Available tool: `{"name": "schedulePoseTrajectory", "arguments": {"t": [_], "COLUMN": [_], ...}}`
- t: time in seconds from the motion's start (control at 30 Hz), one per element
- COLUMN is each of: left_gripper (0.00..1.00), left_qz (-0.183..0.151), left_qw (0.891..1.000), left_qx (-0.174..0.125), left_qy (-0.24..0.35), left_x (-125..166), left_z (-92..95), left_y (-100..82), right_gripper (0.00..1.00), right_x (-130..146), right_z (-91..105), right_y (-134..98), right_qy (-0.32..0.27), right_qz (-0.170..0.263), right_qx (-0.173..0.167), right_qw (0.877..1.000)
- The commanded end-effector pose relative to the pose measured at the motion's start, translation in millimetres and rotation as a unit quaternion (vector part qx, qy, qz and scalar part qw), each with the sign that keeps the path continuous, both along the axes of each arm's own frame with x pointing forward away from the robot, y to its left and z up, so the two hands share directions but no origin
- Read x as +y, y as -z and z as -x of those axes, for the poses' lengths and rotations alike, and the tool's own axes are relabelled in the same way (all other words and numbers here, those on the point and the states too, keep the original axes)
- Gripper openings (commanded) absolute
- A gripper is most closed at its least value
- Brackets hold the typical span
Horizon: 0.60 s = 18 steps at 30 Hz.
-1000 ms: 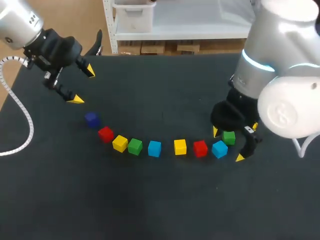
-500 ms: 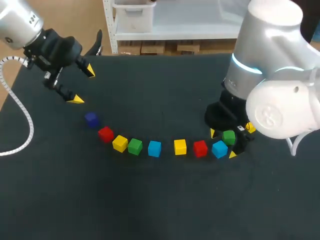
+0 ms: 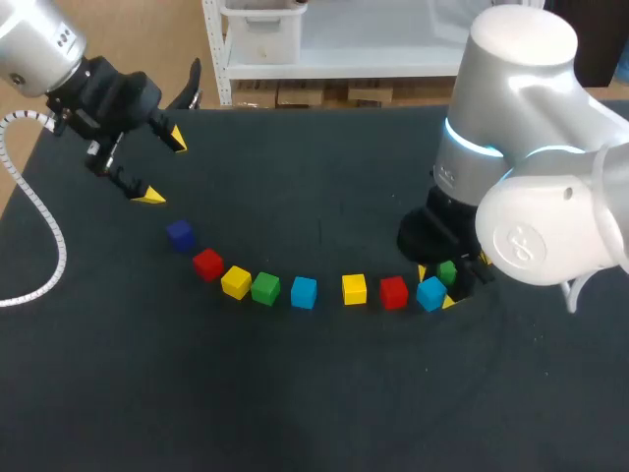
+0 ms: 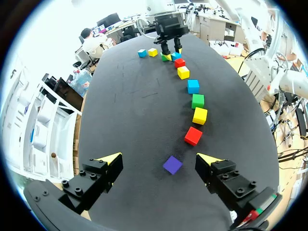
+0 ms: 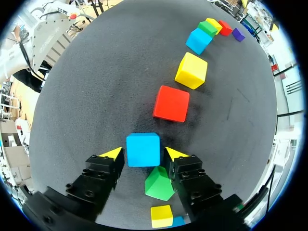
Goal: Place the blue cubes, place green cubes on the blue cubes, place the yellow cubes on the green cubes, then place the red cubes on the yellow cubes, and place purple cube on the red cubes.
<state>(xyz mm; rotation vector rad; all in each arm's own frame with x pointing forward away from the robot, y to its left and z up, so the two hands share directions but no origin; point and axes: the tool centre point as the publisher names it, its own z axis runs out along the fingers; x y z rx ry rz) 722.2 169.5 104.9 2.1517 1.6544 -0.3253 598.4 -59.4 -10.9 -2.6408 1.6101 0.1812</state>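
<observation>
Right fingers (image 5: 110,155): yellow-tipped pair, spread and lowered to the black counter (image 3: 324,393). One tip stands at each side of the right-end blue plastic cube (image 5: 143,149), with a narrow gap showing at both sides and nothing gripped. Right-end green plastic cube (image 5: 160,184): turned at an angle, just beside that blue cube on its far-right side, under the base of the right fingers. Outlying yellow plastic cube (image 5: 161,215) with an outlying blue cube (image 5: 177,221) beside it: farther out in the same direction, hidden behind the right arm (image 3: 531,197) in the head view. Leftward from the right fingers a row of single cubes lies on the counter, near one another: right red plastic cube (image 3: 394,292), middle yellow plastic cube (image 3: 354,289), middle blue plastic cube (image 3: 304,292), left green plastic cube (image 3: 265,288), left yellow plastic cube (image 3: 236,282), left red plastic cube (image 3: 207,264). The row bends toward the far side at its left end, which closes with the purple plastic cube (image 3: 179,234). Left fingers (image 4: 108,163): yellow-tipped pair, spread wide and empty, held over the far-left corner of the counter, well apart from the row. In the left wrist view the purple plastic cube lies just ahead of them.
</observation>
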Motion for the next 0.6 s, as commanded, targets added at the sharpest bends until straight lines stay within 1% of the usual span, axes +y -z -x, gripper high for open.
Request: {"name": "schedulePoseTrajectory", "arguments": {"t": [0.03, 0.1, 0.17, 0.2, 0.27, 0.37, 0.43, 0.5, 0.57, 0.6], "left_gripper": [1.00, 1.00, 1.00, 1.00, 1.00, 1.00, 1.00, 1.00, 1.00, 1.00], "left_qz": [0.000, 0.000, 0.000, 0.000, 0.000, 0.000, 0.000, 0.000, 0.000, 0.000], "left_qw": [1.000, 1.000, 1.000, 1.000, 1.000, 1.000, 1.000, 1.000, 1.000, 1.000], "left_qx": [-0.001, -0.001, -0.001, -0.001, -0.001, -0.001, -0.001, -0.001, -0.001, -0.001], "left_qy": [0.000, 0.000, 0.000, 0.000, 0.000, 0.000, 0.000, 0.000, 0.000, 0.000], "left_x": [0, 0, 0, 0, 0, 0, 0, 0, 0, 0], "left_z": [-0.3, -0.3, -0.3, -0.3, -0.3, -0.3, -0.3, -0.3, -0.3, -0.3], "left_y": [0.1, 0.1, 0.1, 0.1, 0.1, 0.1, 0.1, 0.1, 0.1, 0.1], "right_gripper": [0.48, 0.47, 0.42, 0.34, 0.00, 0.00, 0.00, 0.00, 0.00, 0.00], "right_x": [1, 2, 2, 2, 3, 5, 5, 3, 2, 2], "right_z": [-1.5, -2.3, -2.7, -2.9, -3.8, -4.4, -6.3, -10.1, -15.1, -18.1], "right_y": [0, -2, -3, -3, -3, -5, -8, -13, -18, -21], "right_qy": [0.000, 0.000, -0.001, -0.001, -0.001, 0.000, 0.014, 0.040, 0.076, 0.093], "right_qz": [0.000, 0.000, -0.001, -0.001, -0.001, -0.001, -0.003, -0.013, -0.014, -0.024], "right_qx": [0.001, -0.001, -0.002, -0.003, -0.004, -0.007, -0.007, -0.002, -0.009, -0.002], "right_qw": [1.000, 1.000, 1.000, 1.000, 1.000, 1.000, 1.000, 0.999, 0.997, 0.995]}}
